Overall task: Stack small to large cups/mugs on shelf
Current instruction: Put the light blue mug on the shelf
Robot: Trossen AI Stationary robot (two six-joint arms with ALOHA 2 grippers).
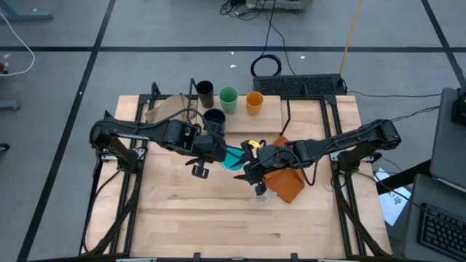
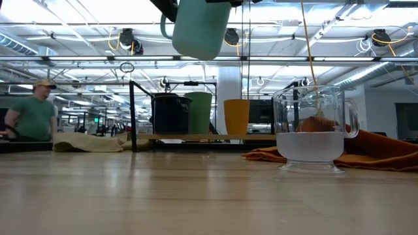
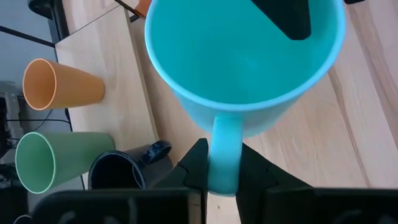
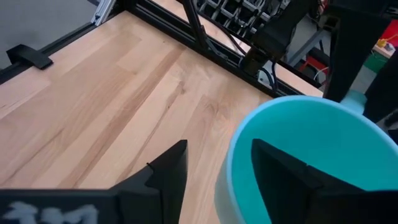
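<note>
The table (image 1: 204, 218) is a light wood butcher-block top. At its far end sits the shelf (image 1: 273, 110), a low board on thin black legs, with the dark brown cup (image 1: 204, 90), green cup (image 1: 228, 99), orange cup (image 1: 254, 102) and dark navy mug (image 1: 214, 118) standing on it. On the tabletop itself: a rust-orange cloth (image 1: 285, 182), a small clear cup (image 1: 261, 191) just beside it, and a tan cloth (image 1: 166, 109) near the shelf's left end.

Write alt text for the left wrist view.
The left pincer grips the handle of a light blue mug held above the wood table. Beyond it, on the shelf, are an orange cup, a green cup and a navy mug.
</note>
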